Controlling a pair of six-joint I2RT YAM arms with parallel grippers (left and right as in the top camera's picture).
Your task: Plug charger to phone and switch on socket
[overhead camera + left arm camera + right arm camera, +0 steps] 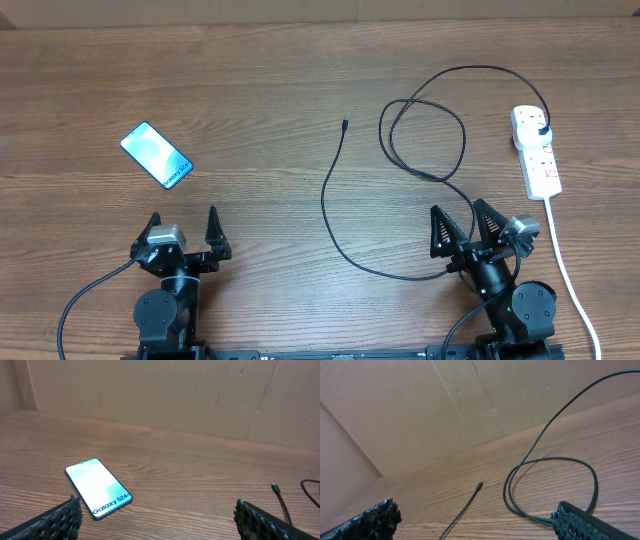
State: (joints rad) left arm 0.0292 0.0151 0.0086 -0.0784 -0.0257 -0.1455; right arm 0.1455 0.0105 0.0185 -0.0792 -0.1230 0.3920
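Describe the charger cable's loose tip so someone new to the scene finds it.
On the wooden table, start at the white power strip on the right. A thin black cable leaves it, loops, then curves to the middle, where its small connector tip lies on bare wood, right of the phone. Unlike the strip's thick white cord, it is black and ends loose.

I see the slim rectangular phone [156,155] well left of the long thin black charger cable [323,195]; the white elongated plastic power strip [535,150] lies right of that cable, holding its plug.
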